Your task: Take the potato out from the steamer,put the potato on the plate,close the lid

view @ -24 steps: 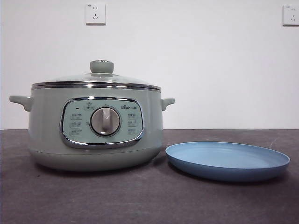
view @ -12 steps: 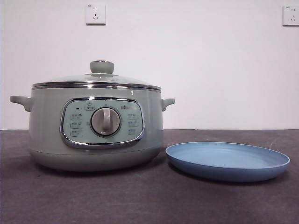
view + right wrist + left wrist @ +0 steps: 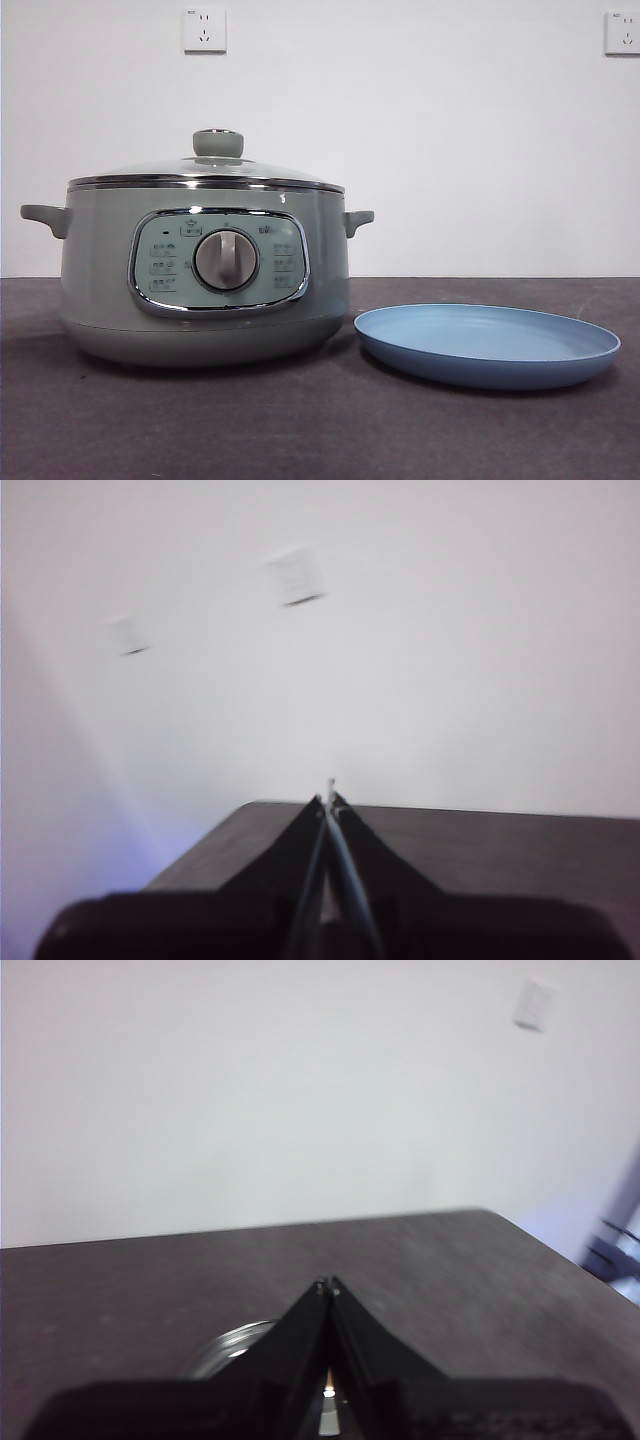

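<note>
The sage-green steamer stands at the left of the table in the front view. Its glass lid with the green knob sits shut on it. The potato is hidden. The light-blue plate lies empty to the steamer's right. My left gripper is shut and empty, held above the table; a chrome rim of the lid shows beneath it. My right gripper is shut and empty, held above the table and facing the wall. Neither gripper shows in the front view.
A dark table runs to a white wall with two power sockets. The table's far edge and corner show in both wrist views.
</note>
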Available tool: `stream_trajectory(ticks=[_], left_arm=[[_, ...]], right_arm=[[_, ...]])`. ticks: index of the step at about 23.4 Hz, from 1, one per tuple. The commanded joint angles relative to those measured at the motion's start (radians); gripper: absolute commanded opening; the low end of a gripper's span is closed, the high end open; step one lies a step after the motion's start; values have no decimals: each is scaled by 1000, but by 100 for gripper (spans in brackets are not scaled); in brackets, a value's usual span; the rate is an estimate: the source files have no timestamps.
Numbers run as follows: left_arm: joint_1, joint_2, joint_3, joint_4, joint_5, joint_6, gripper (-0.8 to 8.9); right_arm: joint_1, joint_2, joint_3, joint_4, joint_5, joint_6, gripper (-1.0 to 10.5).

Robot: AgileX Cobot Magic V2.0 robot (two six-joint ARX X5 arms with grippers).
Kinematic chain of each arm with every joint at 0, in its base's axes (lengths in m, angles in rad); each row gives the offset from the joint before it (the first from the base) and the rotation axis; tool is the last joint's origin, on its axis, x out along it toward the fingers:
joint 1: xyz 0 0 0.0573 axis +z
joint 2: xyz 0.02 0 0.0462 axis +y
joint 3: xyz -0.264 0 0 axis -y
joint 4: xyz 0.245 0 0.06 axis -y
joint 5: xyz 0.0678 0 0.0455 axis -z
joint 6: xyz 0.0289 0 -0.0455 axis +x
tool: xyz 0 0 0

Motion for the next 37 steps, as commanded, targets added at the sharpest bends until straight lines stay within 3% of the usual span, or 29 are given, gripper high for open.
stream_trajectory(ticks=[1,8,11,15,18,21,22,23,26,37], left_arm=[[-3,96,96,-33,83,39,-6],[-3,311,268,-102,392,39,-6],[-3,368,301,-132,447,38,-6],[-4,407,306,-132,433,38,-3],[-4,419,306,-133,385,38,48],[-5,420,306,-132,264,37,396],[-6,420,306,-132,224,37,493],[-10,420,306,-132,182,37,539],[-28,420,306,-132,119,37,535],[-164,473,306,-82,-117,57,530]], right_arm=[[1,87,86,5,-133,-16,-10],[23,275,243,2,-482,-18,-2],[30,319,259,-3,-552,-18,1],[34,354,259,-31,-552,-19,21],[34,363,259,-78,-518,-19,277],[33,364,259,-139,-407,-60,612],[33,364,259,-158,-379,-81,669],[34,364,259,-178,-359,-105,691],[34,364,259,-216,-339,-137,691],[84,364,259,-240,-259,-137,690]])
